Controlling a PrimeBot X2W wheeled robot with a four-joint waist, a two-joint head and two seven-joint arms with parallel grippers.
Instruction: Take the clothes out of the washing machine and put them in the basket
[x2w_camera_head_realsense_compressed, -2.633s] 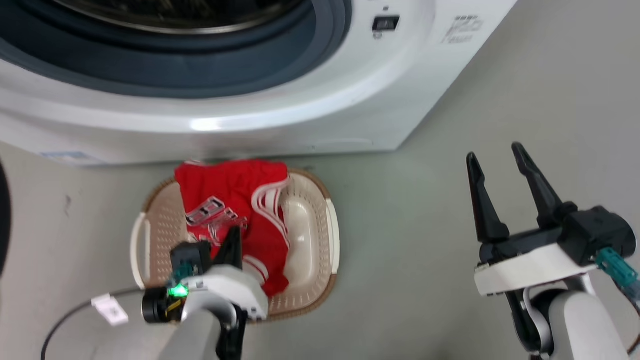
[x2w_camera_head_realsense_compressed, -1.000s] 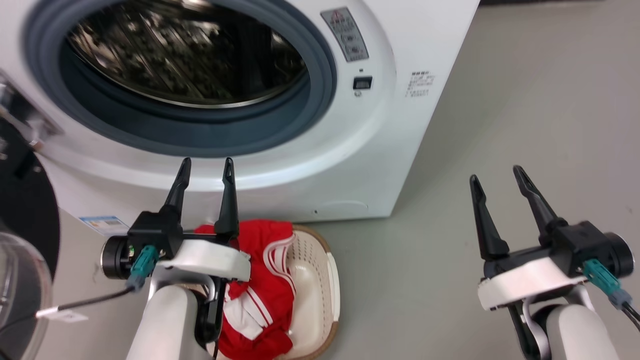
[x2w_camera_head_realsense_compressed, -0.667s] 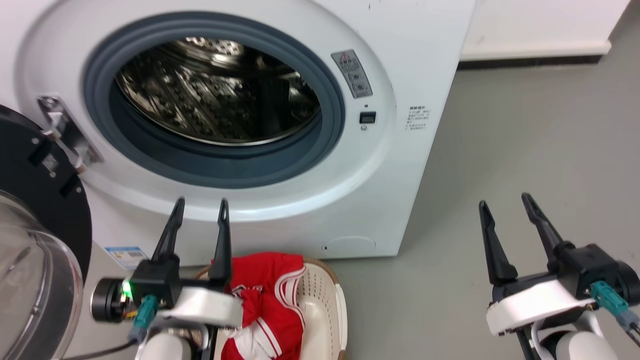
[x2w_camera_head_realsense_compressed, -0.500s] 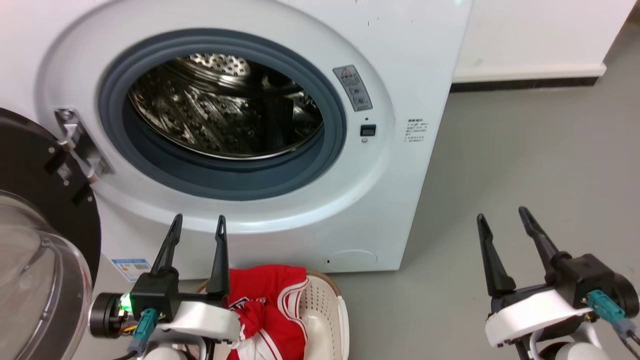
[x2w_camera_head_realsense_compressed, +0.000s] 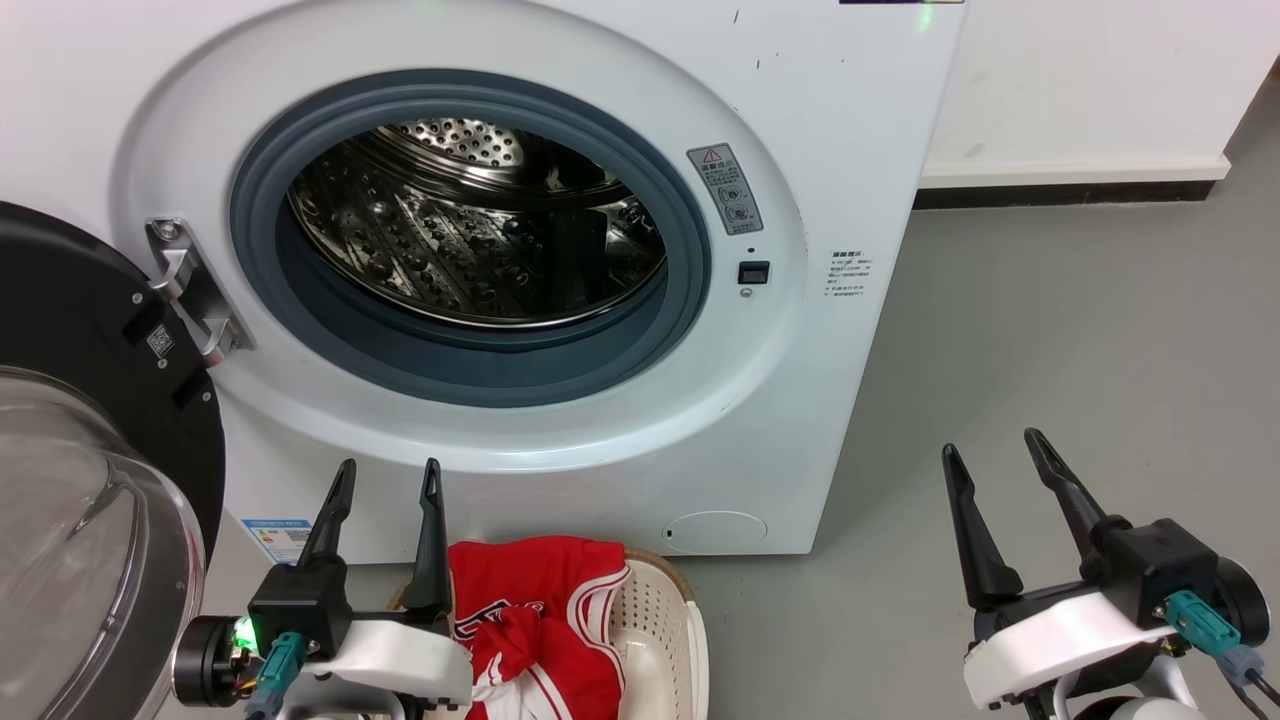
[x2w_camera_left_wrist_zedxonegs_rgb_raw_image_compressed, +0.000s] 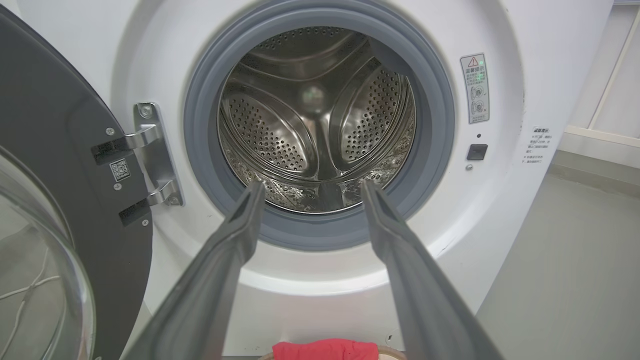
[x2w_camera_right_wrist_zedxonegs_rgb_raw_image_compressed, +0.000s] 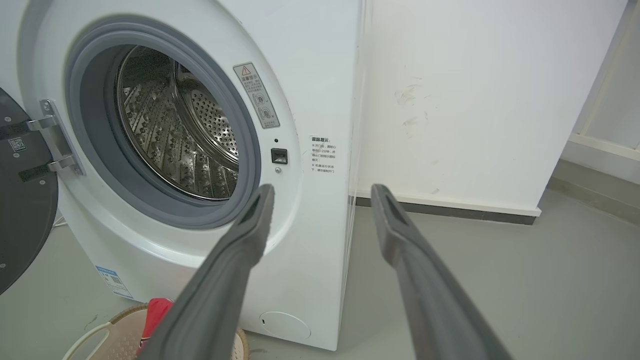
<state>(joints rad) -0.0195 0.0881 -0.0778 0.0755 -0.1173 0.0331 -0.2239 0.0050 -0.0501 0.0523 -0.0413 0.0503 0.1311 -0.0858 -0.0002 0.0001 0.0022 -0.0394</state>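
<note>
The white washing machine (x2w_camera_head_realsense_compressed: 840, 130) stands with its door open; its steel drum (x2w_camera_head_realsense_compressed: 470, 230) holds no clothes that I can see, also in the left wrist view (x2w_camera_left_wrist_zedxonegs_rgb_raw_image_compressed: 315, 125). Red clothes (x2w_camera_head_realsense_compressed: 535, 610) with white stripe trim lie in the cream basket (x2w_camera_head_realsense_compressed: 665, 640) on the floor in front of the machine. My left gripper (x2w_camera_head_realsense_compressed: 388, 478) is open and empty, raised beside the basket's left side, below the drum opening. My right gripper (x2w_camera_head_realsense_compressed: 988, 450) hangs open and empty over bare floor to the right. A strip of the red clothes (x2w_camera_left_wrist_zedxonegs_rgb_raw_image_compressed: 325, 348) shows low between the left fingers.
The round glass door (x2w_camera_head_realsense_compressed: 90, 500) with its black rim swings out at the left, on its hinge (x2w_camera_head_realsense_compressed: 195, 290). Grey floor (x2w_camera_head_realsense_compressed: 1080, 330) stretches to the right of the machine, bounded by a white wall with dark skirting (x2w_camera_head_realsense_compressed: 1060, 190).
The head camera has tilted up from the basket to the drum. My left gripper has risen out of the basket, leaving the red clothes there, and now stands open in front of the machine.
</note>
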